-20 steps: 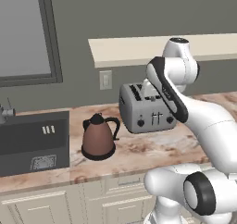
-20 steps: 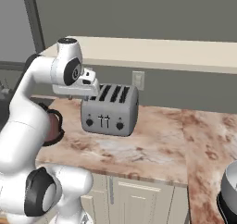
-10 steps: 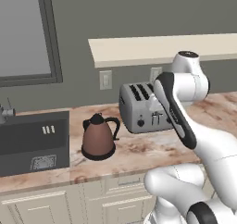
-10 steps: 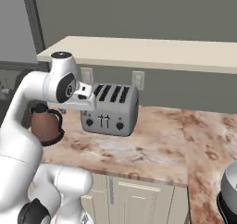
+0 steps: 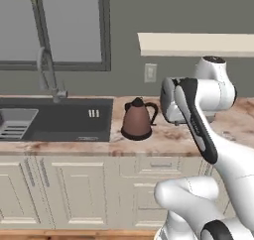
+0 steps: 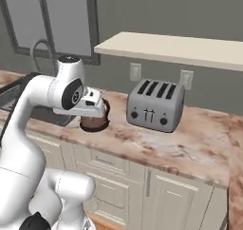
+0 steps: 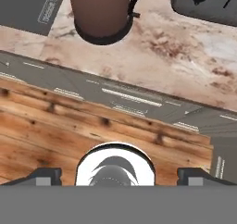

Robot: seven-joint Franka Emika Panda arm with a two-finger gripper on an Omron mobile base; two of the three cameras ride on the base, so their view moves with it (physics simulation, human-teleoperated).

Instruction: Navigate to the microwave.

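Note:
The microwave is out of view. My gripper (image 7: 119,176) hangs in front of the counter and looks down at the counter edge, the cabinet fronts and the wooden floor. Its two dark fingertips (image 7: 46,174) stand far apart with nothing between them, so it is open. In the right base view the hand (image 6: 93,108) is held close to the arm, just in front of a brown kettle (image 6: 96,122).
The brown kettle (image 5: 137,119) stands on the marbled counter (image 5: 163,137) beside a dark sink (image 5: 54,117) with a faucet (image 5: 47,73). A silver four-slot toaster (image 6: 155,104) stands further right under a pale shelf (image 6: 175,48). White cabinets (image 5: 89,184) run below.
The whole picture has shifted: the base has driven left along the counter, so sink, faucet and window now take more of the view. The arm stays folded, the gripper open.

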